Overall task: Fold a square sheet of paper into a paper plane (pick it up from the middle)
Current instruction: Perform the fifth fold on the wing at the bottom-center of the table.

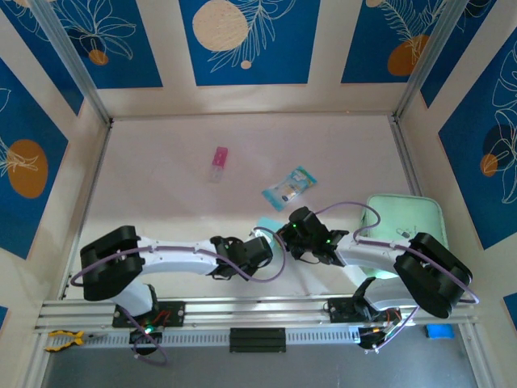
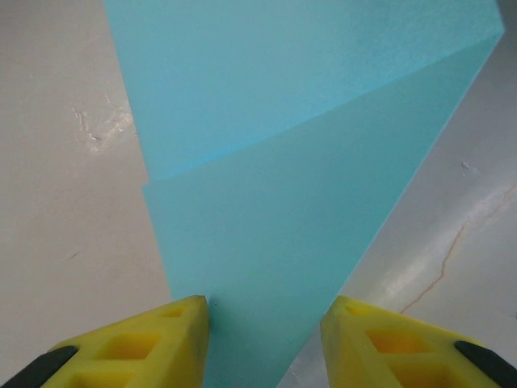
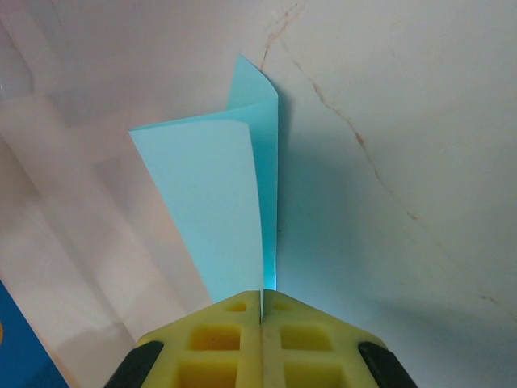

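Our right gripper (image 3: pixel 260 319) is clamped on the folded square sheet of paper (image 3: pixel 234 202), whose flaps spread toward 12 o'clock. Our left gripper (image 2: pixel 265 339) stands part open, straddling the same sheet's near end. On the bench (image 1: pixel 161 186), a teal printed packet (image 1: pixel 289 187) lies at about 12 o'clock of both grippers.

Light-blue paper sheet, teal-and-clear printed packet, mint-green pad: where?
light-blue paper sheet (image 3: pixel 212 212), right wrist view, front flap
teal-and-clear printed packet (image 1: pixel 289 187), top external view, centre
mint-green pad (image 1: pixel 416 214), top external view, right side
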